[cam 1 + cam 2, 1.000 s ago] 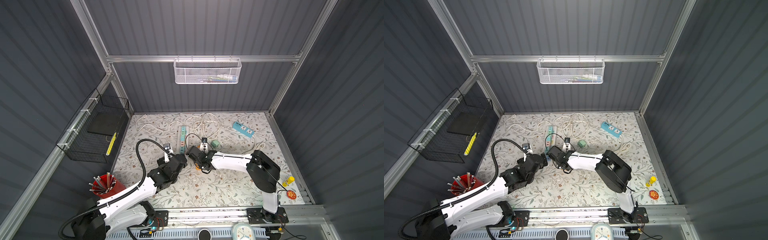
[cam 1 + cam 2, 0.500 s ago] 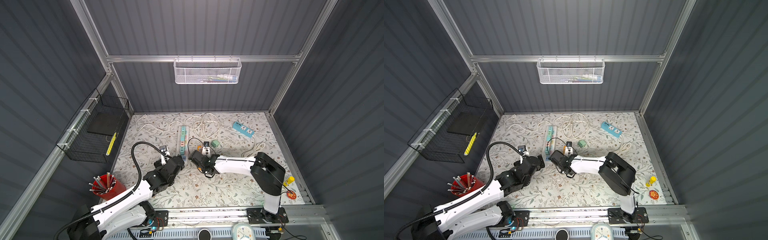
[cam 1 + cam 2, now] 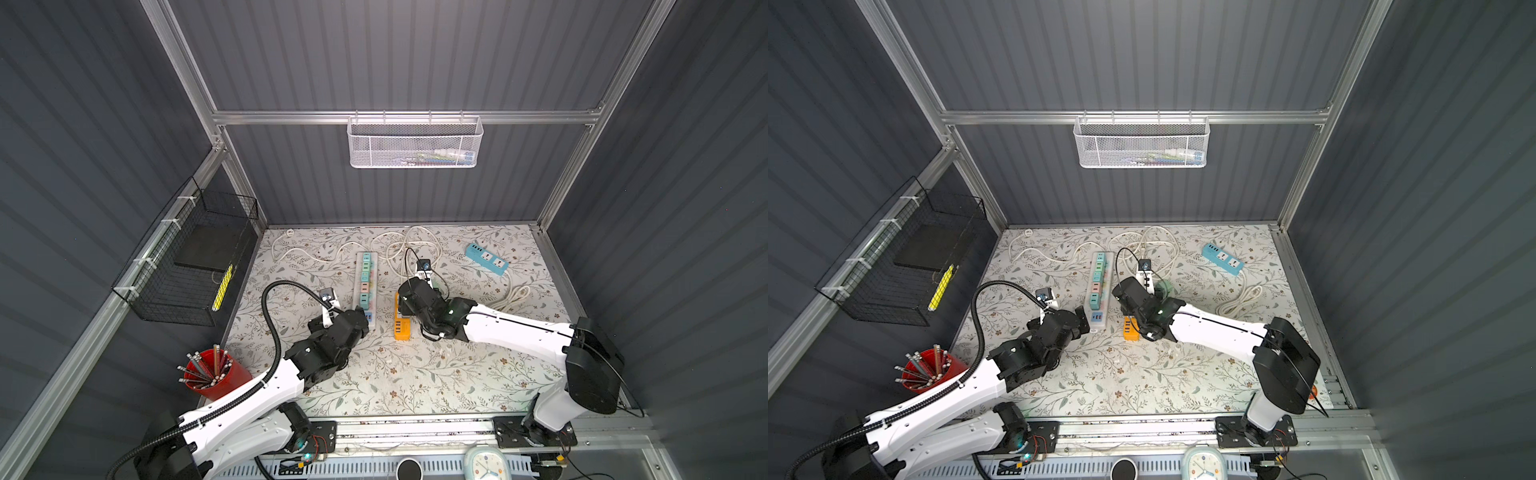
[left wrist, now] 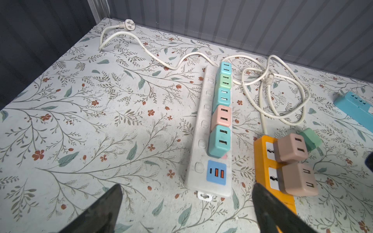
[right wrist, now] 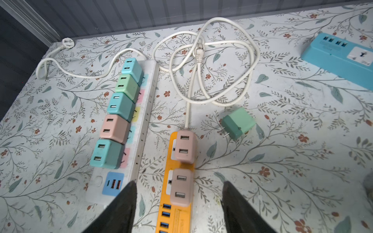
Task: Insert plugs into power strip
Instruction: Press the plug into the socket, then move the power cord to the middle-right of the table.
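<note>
A white power strip (image 4: 201,125) (image 3: 356,291) carries several plugs in a row: teal (image 4: 219,141), pink (image 4: 221,117), teal, mint and teal. Beside it lies an orange power strip (image 5: 175,217) (image 3: 402,330) with two pink plugs (image 5: 185,146) (image 5: 180,186) seated in it. A loose mint plug (image 5: 239,123) (image 4: 309,139) lies on its side next to the orange strip, prongs showing. My right gripper (image 5: 179,182) (image 3: 403,297) hangs open over the orange strip, its fingers well above the pink plugs. My left gripper (image 4: 186,187) (image 3: 360,325) is open and empty at the white strip's near end.
A blue power strip (image 3: 486,259) lies at the back right with its cord coiled (image 3: 513,295). White cords (image 3: 411,249) loop behind the strips. A red cup of pencils (image 3: 214,372) stands front left. A black wire basket (image 3: 187,266) hangs on the left wall.
My right gripper has opened from shut, and it has risen. The left arm has pulled back slightly towards the front.
</note>
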Available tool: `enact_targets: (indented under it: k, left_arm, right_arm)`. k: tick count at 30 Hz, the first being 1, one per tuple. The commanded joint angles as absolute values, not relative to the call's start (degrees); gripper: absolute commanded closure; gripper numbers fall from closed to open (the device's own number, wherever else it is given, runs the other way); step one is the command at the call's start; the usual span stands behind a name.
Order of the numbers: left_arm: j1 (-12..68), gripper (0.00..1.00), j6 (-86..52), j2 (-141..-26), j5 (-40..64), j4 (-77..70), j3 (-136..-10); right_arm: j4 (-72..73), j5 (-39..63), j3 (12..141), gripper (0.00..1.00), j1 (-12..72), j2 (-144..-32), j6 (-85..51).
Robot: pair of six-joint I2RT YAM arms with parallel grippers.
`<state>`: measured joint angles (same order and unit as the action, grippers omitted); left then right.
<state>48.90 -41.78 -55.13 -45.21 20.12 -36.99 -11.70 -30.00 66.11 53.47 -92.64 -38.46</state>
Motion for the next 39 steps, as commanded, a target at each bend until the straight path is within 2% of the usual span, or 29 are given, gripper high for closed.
enact_targets:
  k: [1,19,23,29,34,39]
  left_arm:
    - [48.6,0.0,-40.3,-56.2,-45.5,18.7,-39.6]
    - [48.6,0.0,-42.4,-60.9,-43.2,18.3,-41.6]
    - [48.6,0.0,-42.4,-62.1,-42.9,18.4,-42.7]
    - [48.6,0.0,-41.7,-63.7,-41.2,17.6,-43.9]
    - [48.6,0.0,-39.5,-67.0,-38.3,16.5,-45.3]
    - [48.6,0.0,-39.2,-68.9,-36.7,17.3,-46.4]
  right_arm:
    - [-13.9,-24.5,67.4,0.33,51.5,-94.1,-36.1]
    - [-8.0,-18.4,59.5,0.35,48.3,-101.2,-39.1]
    - [-8.1,-19.0,58.4,0.35,48.3,-99.0,-39.4]
    - [-10.0,-20.2,58.7,0.32,47.5,-89.5,-36.3]
    - [-14.6,-21.0,60.2,0.27,41.1,-83.3,-31.2]
    - [-21.3,-18.3,63.5,0.17,26.1,-83.7,-28.1]
